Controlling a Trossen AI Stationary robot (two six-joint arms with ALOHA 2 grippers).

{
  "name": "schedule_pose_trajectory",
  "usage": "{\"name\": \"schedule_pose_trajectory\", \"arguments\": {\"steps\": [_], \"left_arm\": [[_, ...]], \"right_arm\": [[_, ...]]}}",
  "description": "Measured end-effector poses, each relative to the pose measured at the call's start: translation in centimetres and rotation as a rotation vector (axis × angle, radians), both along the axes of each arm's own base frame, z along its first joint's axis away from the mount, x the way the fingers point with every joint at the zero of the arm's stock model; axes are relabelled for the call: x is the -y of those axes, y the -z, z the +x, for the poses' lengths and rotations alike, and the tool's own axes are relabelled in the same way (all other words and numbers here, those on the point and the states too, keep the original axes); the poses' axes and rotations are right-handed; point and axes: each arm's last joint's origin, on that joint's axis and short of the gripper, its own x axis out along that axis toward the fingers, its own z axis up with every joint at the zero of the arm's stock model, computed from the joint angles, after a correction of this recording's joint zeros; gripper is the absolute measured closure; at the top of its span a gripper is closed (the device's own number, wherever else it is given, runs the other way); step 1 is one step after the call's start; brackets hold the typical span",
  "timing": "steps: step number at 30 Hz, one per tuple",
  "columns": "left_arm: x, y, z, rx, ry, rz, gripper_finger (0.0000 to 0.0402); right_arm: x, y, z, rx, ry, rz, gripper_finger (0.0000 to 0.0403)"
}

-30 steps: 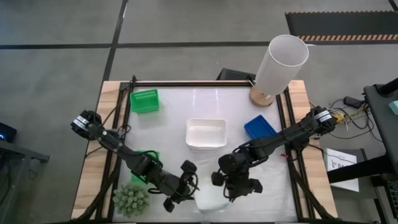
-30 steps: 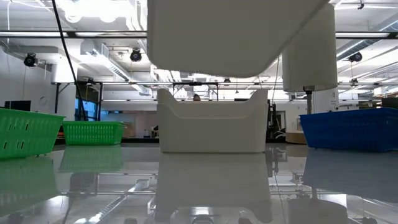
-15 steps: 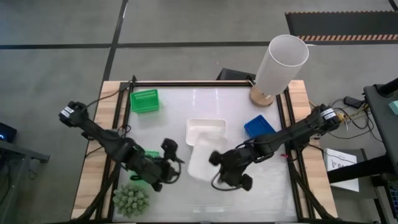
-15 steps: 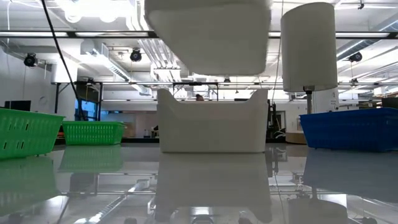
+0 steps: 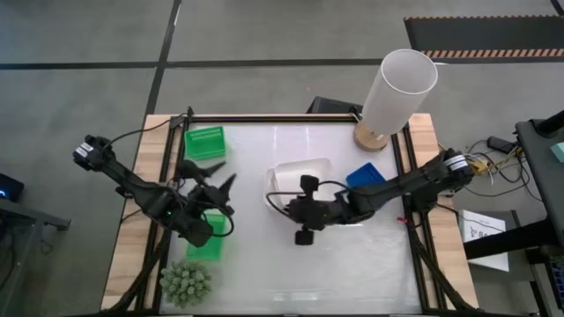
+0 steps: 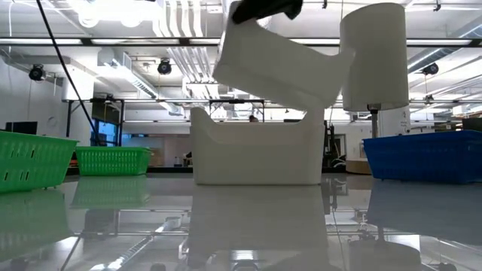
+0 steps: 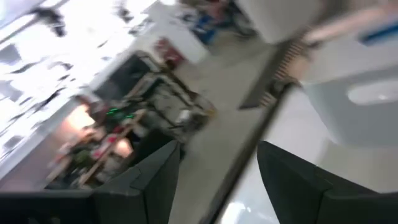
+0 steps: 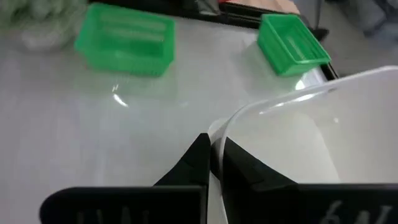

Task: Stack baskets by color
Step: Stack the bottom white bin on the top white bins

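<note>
1. A white basket [image 6: 282, 68] is being held tilted above a second white basket [image 6: 256, 147] that is resting on the table [image 5: 352, 264] near its middle; in the low view the raised basket's lower corner is being shown just over the resting one's rim, though whether they are touching cannot be told

2. The right gripper [image 8: 211, 155] is being kept pinched on the thin rim of the raised basket, fingers pressed together with the wall between them

3. The left gripper [image 5: 211, 176] is being held half open and empty, over the table between the two green baskets, with one green basket [image 5: 204, 142] at the far left corner and the other green basket [image 5: 207, 239] under that arm

4. The blue basket [image 5: 368, 179] is being left alone, just beside the right arm and near the tall white cylinder [image 5: 398, 88]

5. Nesting is being judged as the step in hand, and the tilt is the worry: if the basket is let go like this, one corner is likely to be caught on the lower rim, leaving it cocked instead of seated

6. A thin-rim pinch is also being counted a risk, since the basket could be swung or slipped, and the lower basket could be nudged across the glossy table

7. The spiky green plant [image 5: 185, 282] is being left well clear at the near left corner
</note>
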Motion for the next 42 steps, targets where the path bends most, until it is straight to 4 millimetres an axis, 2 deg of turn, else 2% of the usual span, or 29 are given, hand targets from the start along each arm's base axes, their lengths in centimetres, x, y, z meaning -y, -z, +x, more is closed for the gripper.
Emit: {"name": "schedule_pose_trajectory", "arguments": {"steps": [5, 12, 20, 26, 34, 42], "left_arm": [[-0.8, 1.6, -1.2, 0.099, -0.075, 0.043, 0.0201], [-1.7, 1.6, -1.8, 0.099, -0.098, 0.049, 0.0201], [-1.8, 1.6, -1.9, 0.081, -0.097, 0.062, 0.0201], [-1.8, 2.0, -2.0, 0.077, -0.096, 0.064, 0.0201], [-1.7, 3.1, -1.9, 0.079, -0.096, 0.063, 0.0201], [-1.6, 3.6, -1.7, 0.103, -0.097, 0.045, 0.0201]], "right_arm": [[0.7, -0.3, 2.7, -0.006, 0.135, 0.009, 0.0392], [2.2, 0.4, 6.1, -0.116, 0.288, 0.069, 0.0392], [2.0, 1.6, 8.7, -0.23, 0.277, 0.079, 0.0392], [1.8, 2.0, 9.2, -0.27, 0.228, 0.102, 0.0392], [2.3, 2.4, 9.3, -0.276, 0.261, 0.105, 0.0386], [2.6, 2.4, 9.2, -0.272, 0.278, 0.081, 0.0314]]}}
